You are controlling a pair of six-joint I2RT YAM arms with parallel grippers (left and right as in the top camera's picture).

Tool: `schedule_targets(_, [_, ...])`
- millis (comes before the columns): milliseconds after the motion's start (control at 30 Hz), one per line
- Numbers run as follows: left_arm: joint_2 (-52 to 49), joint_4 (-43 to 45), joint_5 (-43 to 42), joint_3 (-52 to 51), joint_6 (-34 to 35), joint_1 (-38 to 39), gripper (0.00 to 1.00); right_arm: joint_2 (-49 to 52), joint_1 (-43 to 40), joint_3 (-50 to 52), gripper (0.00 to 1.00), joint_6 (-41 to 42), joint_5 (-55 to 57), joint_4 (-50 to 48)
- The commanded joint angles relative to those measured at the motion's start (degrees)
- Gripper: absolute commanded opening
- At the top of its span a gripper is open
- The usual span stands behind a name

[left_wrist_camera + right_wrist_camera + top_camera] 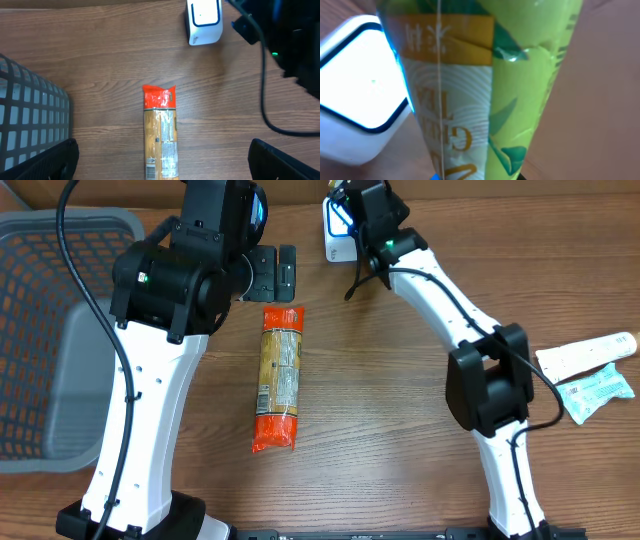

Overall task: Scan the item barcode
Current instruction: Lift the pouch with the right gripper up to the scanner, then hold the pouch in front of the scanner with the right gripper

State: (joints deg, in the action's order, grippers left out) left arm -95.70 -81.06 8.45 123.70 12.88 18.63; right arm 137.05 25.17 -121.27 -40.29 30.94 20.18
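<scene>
Holding tea packet [485,90] clamped in right gripper [345,208] at far scanner [355,95]; left gripper [272,272] spread apart. May misread if barcode faces away.

This looks like a mock shop checkout set up in a robotics lab, not a real store. A wood-grain surface [400,440] carries a small white barcode scanner [204,20] with a blue-rimmed face. A dark mesh shopping basket [40,300] stands at one side. Retail goods are about: an orange-ended food packet [279,378], a white tube [585,355], a pale blue sachet [600,392] and a green tea pack [485,90] (its lettering is readable). The white-and-black left arm [150,410] and right arm [440,290], cabled and based at the near edge, mark the lab.
</scene>
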Motion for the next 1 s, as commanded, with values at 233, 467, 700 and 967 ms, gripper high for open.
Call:
schedule_targets(233, [-0.2,0.1,0.5,0.2,-1.1,-0.2,1.0,3.8,0.0,-0.9,0.04,-6.9,12.2,-5.8])
schedule_targets(467, [-0.2,0.1,0.5,0.2,-1.1,-0.2,1.0,3.8,1.3,-0.9,0.04,-6.9,12.0,-5.1])
schedule_targets(700, [-0.2,0.1,0.5,0.2,-1.1,-0.2,1.0,3.8,2.8,-0.9,0.04,-6.7,11.3,-2.0])
schedule_targets(967, [-0.2,0.1,0.5,0.2,-1.1,-0.2,0.99,3.8,3.6,-0.9,0.04,-6.7,14.4,-1.8])
